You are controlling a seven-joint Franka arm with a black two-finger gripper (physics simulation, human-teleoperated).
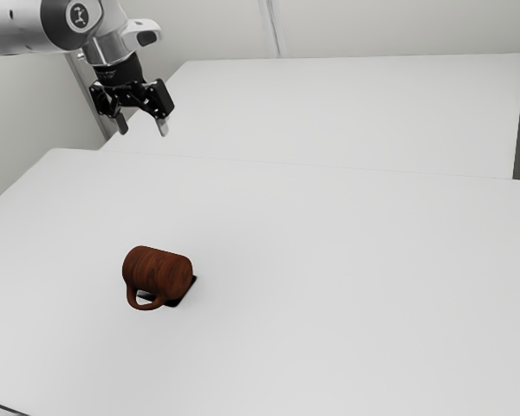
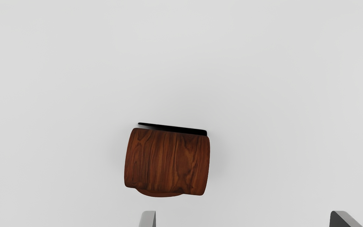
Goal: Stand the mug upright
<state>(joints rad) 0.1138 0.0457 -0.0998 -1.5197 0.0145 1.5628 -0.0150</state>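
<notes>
Brown wood-grained mug (image 1: 159, 270) lies on its side on the tabletop (image 1: 347, 286), inward from the corner toward the exterior view's upper left, handle on the side facing the exterior camera. Hand (image 1: 142, 130) is raised well apart from it, fingers spread wide, holding nothing.

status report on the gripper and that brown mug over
Gripper open, raised, holding nothing. Mug on its side, not upright. No obstacle seen between them.

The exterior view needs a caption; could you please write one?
Open, empty fingers hang clear of a brown mug lying on its side.
</notes>
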